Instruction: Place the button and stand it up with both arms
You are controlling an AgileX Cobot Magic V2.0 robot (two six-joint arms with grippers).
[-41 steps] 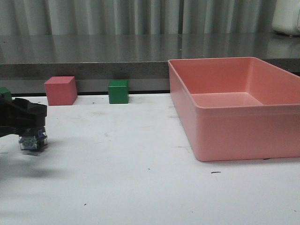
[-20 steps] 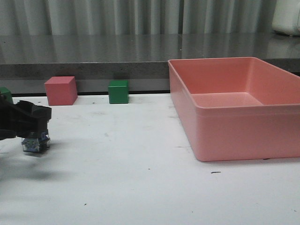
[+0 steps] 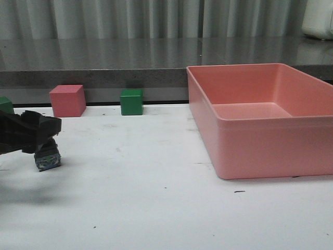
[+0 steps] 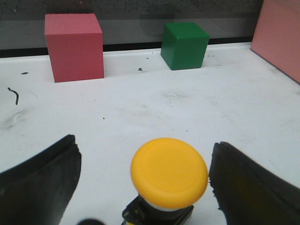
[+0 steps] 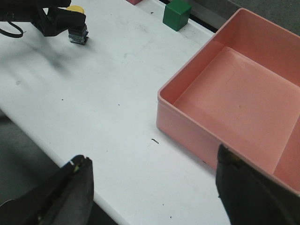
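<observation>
The button (image 3: 47,159) sits at the far left of the white table, leaning a little, its bluish-green base showing in the front view. In the left wrist view its yellow cap (image 4: 168,171) faces the camera between the two black fingers. My left gripper (image 4: 143,146) is open around it. One finger is well apart from the cap and the other is close beside it. The left gripper (image 3: 48,128) hangs just over the button in the front view. My right gripper (image 5: 152,161) is open and empty over the table's front edge. From there the button (image 5: 78,33) shows far off.
A pink cube (image 3: 67,100) and a green cube (image 3: 131,101) stand at the table's back edge, with another green cube (image 3: 5,103) at the far left. A large pink bin (image 3: 260,151) fills the right side. A grey ledge runs behind.
The left gripper and the button have shifted a little to the right. The button's base now leans instead of hanging level.
</observation>
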